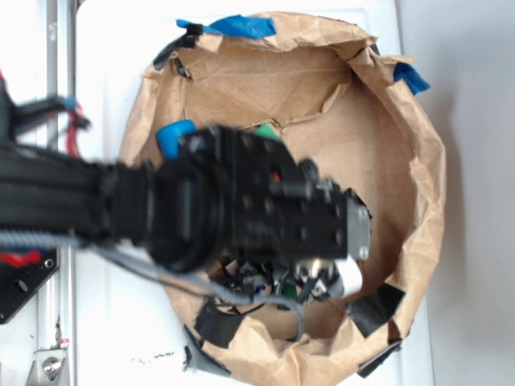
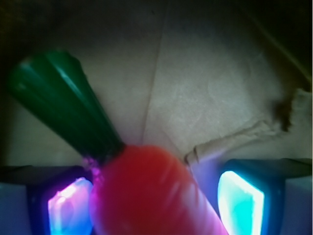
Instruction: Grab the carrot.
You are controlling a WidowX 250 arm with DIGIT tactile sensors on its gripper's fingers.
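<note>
Gripper (image 2: pixel 156 205): seen from the wrist view, its two pads glow at the bottom corners, the left one (image 2: pixel 68 208) violet-blue, the right one (image 2: pixel 240 203) cyan. The jaws stand apart with a clear gap beside the right pad.
Grip state: cannot tell whether the jaws are pressing anything; the left pad looks to be against the carrot, the right pad looks apart from it.
Carrot (image 2: pixel 146 193): lies between the pads, nearer the left one, its orange body blurred and filling the lower middle of the wrist view. Its dark green stem (image 2: pixel 61 105) flares out toward the upper left, over the paper floor.
Floor under carrot: creased brown paper (image 2: pixel 210 93), with a torn edge at the right.
Arm (image 1: pixel 241 201): in the exterior view the black arm reaches in from the left and hangs over the middle of the container, hiding the carrot.
Container (image 1: pixel 418 201): a wide brown paper basin with crumpled walls, patched with blue tape (image 1: pixel 237 26) at the far rim and black tape (image 1: pixel 374 310) at the near rim.
Other things: a blue bottle (image 1: pixel 173 135) and a green piece (image 1: pixel 267 133) peek out behind the arm.
Surroundings: white table (image 1: pixel 471 161).
</note>
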